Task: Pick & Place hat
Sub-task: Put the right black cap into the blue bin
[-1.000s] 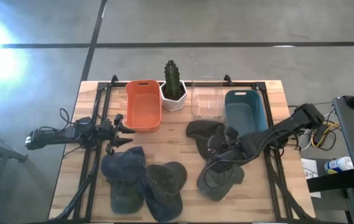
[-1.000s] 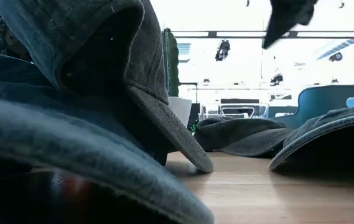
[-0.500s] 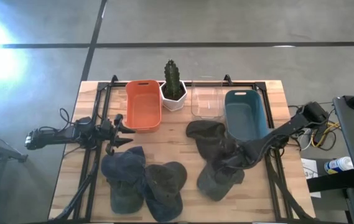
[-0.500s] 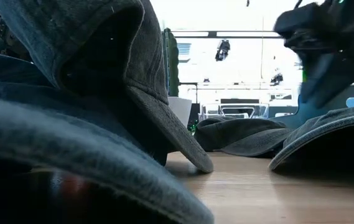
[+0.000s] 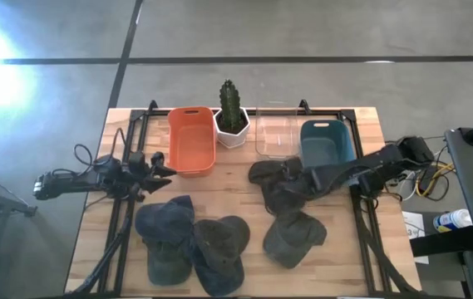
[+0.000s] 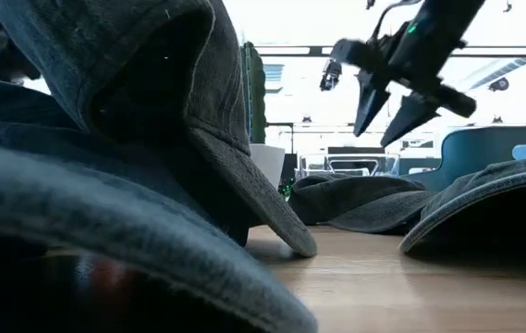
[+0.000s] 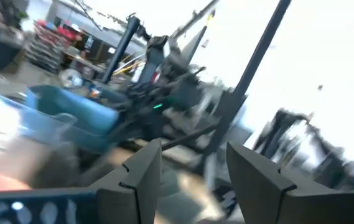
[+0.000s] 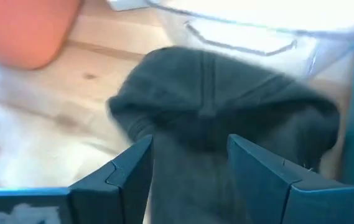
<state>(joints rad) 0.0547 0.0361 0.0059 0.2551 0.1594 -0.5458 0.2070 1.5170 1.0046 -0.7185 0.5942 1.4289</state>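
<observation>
Several dark grey-green hats lie on the wooden table. One hat (image 5: 271, 181) (image 8: 226, 93) lies crown up in front of the clear container, and another hat (image 5: 294, 239) lies nearer the front edge. More hats (image 5: 190, 245) are piled at the near left. My right gripper (image 5: 294, 184) (image 6: 387, 116) (image 8: 189, 146) hovers open above the far hat and is clear of it in the low view. My left gripper (image 5: 168, 170) (image 7: 192, 155) stands open beside the orange bin, with nothing between its fingers.
Along the far edge stand an orange bin (image 5: 191, 139), a cactus in a white pot (image 5: 231, 116), a clear container (image 5: 276, 137) and a teal bin (image 5: 327, 145). Black frame rails (image 5: 128, 208) run down both sides of the table. Bare wood shows between the two hat groups.
My right gripper has opened, come down and gone toward the far edge. It now hangs over the hat by the clear container. The near right hat stays lying on the table. My left gripper has risen slightly.
</observation>
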